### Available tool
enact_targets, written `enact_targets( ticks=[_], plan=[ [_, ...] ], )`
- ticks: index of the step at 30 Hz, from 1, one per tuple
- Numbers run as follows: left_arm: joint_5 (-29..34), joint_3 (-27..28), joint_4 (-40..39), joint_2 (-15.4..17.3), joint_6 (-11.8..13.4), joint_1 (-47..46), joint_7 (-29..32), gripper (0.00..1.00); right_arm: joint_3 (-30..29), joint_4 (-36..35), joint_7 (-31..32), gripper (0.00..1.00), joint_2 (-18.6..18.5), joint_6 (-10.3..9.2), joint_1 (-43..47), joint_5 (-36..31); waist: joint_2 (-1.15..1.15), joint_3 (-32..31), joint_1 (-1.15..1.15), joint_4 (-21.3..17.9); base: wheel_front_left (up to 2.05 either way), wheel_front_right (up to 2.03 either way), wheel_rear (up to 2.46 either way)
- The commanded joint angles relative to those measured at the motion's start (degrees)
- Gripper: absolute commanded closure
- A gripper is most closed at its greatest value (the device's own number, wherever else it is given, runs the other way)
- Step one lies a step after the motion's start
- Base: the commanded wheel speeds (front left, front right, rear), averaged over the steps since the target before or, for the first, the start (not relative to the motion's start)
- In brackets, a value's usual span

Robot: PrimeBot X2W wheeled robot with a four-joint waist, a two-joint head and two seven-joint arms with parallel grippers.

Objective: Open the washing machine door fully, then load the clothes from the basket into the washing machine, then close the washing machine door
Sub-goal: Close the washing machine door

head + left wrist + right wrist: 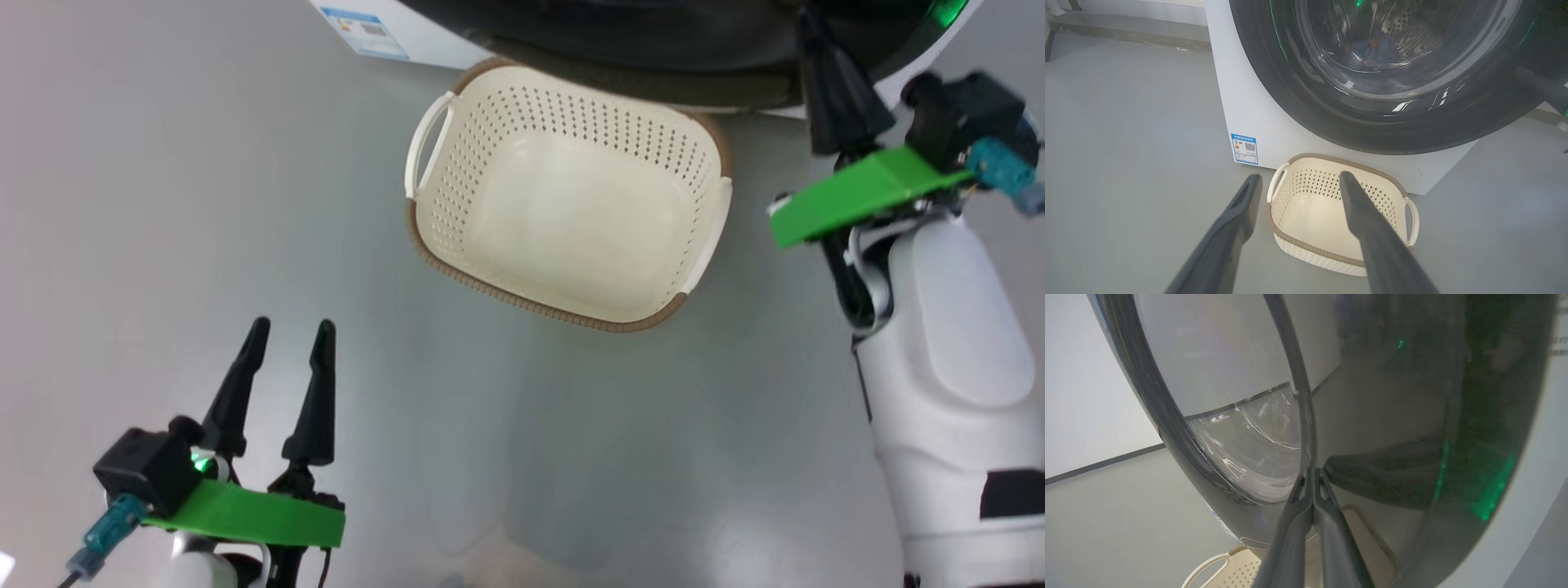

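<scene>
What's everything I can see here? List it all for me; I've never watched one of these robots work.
washing machine: one, white, behind the basket
washing machine door: one, glossy black rim around clear glass, on the machine's front
clothes: count unclear, bluish bundle, in the drum behind the door glass
basket: one, cream with brown rim, empty, on the floor before the machine
label sticker: one, blue, low on the machine's front
floor: grey, all around
left gripper: one, dark fingers, open, apart from the basket
right gripper: one, dark fingers, shut, tips against the door
</scene>
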Motion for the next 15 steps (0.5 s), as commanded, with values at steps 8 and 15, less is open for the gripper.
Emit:
enact_targets(
  ticks=[8, 15],
  plan=[
    [-1.49, 0.6, -1.2, 0.85, -0.13, -2.01, -0.36, 0.0, -3.96, 4.98, -0.46, 1.0, 0.42, 0.01, -9.58, -3.26, 0.0, 2.83, 0.0, 1.88, 0.0, 0.0, 0.0],
    [-2.23, -0.4, -1.11, 0.61, -0.13, -3.18, -0.36, 0.0, -7.18, 10.64, -1.25, 1.0, -0.48, 0.01, -15.76, -5.38, 0.0, 4.31, 0.0, 2.64, 0.0, 0.0, 0.0]
  ],
)
